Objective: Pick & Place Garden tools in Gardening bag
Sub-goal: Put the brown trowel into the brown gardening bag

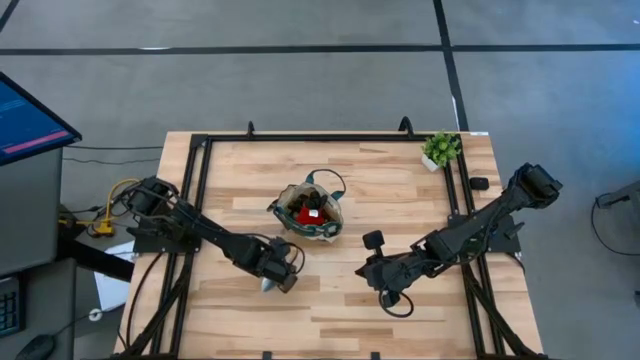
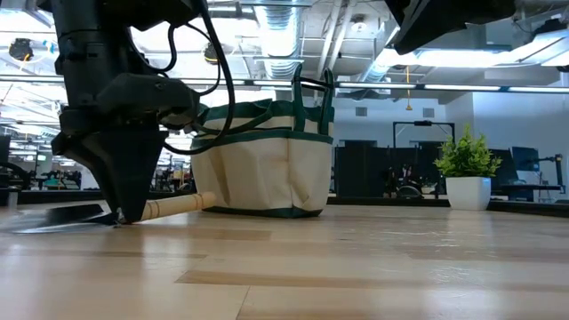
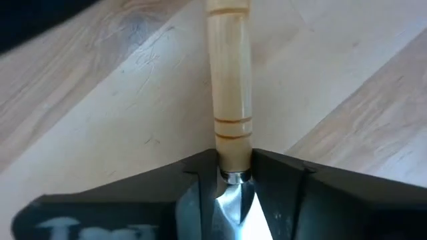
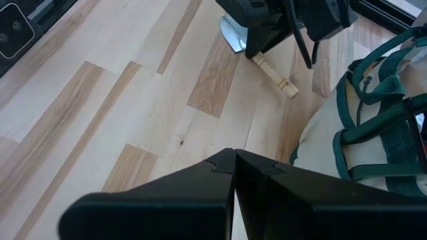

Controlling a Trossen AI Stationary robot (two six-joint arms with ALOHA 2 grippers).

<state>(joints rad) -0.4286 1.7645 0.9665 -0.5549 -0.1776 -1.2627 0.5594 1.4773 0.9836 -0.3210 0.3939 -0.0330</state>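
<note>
The trowel lies flat on the table; its wooden handle [image 2: 178,206] points toward the gardening bag [image 1: 312,210] and its silver blade [image 4: 233,37] away from it. My left gripper [image 3: 230,175] stands over the trowel, closing on it just in front of the bag [image 2: 267,164]. The cream bag with green trim stands upright at mid-table, with a red-and-black piece [image 1: 308,211] showing inside. My right gripper [image 4: 233,155] is shut on nothing and hovers to the bag's near right. My left gripper is closing on the trowel between its two fingers where the wooden handle meets the metal neck [image 3: 233,163]. The fingers come steeply from above and lie across the tool. The trowel rests on the table, handle and blade both down.
A small potted plant [image 1: 440,150] stands at the far right corner. A black frame rail [image 1: 200,190] runs along the table's edges. Bare wood lies along the near edge between the two arms.
</note>
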